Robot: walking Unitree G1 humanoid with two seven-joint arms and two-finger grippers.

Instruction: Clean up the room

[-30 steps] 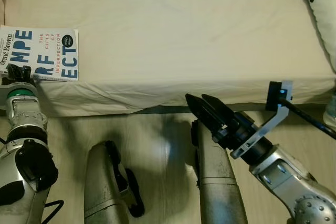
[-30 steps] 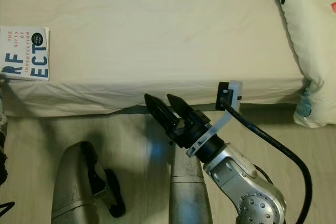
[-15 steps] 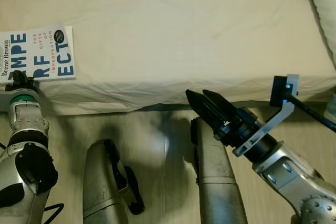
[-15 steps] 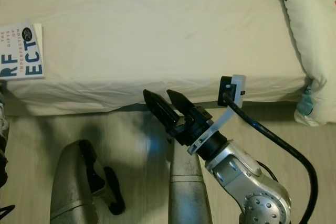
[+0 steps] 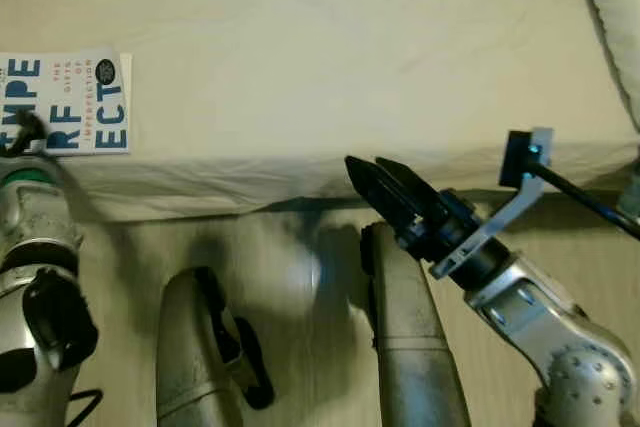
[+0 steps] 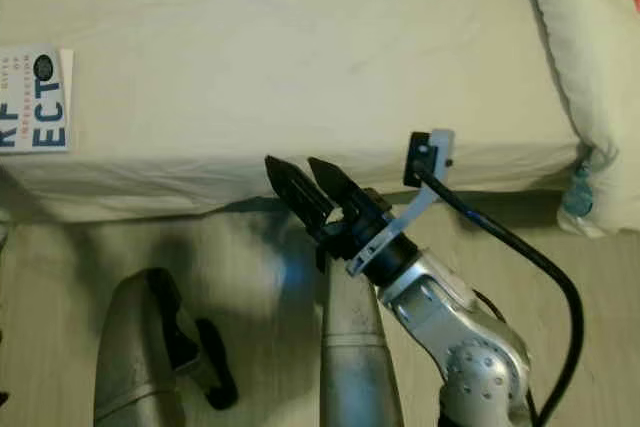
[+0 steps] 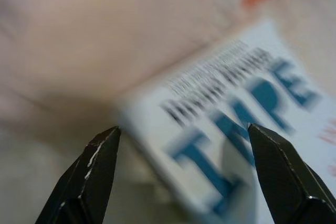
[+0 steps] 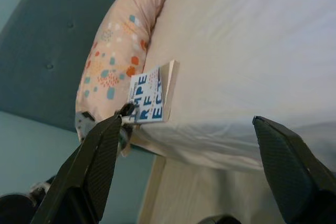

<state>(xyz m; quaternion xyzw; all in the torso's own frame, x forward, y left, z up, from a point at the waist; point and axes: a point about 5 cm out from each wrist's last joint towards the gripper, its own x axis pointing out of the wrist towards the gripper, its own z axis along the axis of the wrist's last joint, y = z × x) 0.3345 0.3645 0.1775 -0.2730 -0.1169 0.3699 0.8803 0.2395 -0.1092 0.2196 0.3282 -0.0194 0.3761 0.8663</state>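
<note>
- Book, a white paperback with large blue block lettering point(image 5: 65, 107), is seen flat on the cream-sheeted bed point(image 5: 330, 47), close to the mattress edge at the robot's left.
- Against the pictures of a second and half a second ago, the book appears further left and partly cut off; the whole scene has shifted, so much of this is put down to camera motion. The left arm has meanwhile hardly risen, its claw point(image 5: 20, 135) still at the book's near edge.
- In the left wrist view the left claw point(image 7: 181, 153) is spread wide and has hold of nothing; the blurred cover point(image 7: 231, 135) lies between and just beyond the two fingertips, one finger point(image 7: 92, 174) over the sheet, the other over the cover.
- A pick-up of the book is judged to be closing in, a fair step for tidying; whether contact is made cannot be told.
- The right claw point(image 5: 380, 182) is held slightly parted and empty over the wooden floor point(image 5: 290, 267) below the mattress edge, well apart from the book.
- A pale pillow point(image 6: 590, 67) lies at the bed's right end.
</note>
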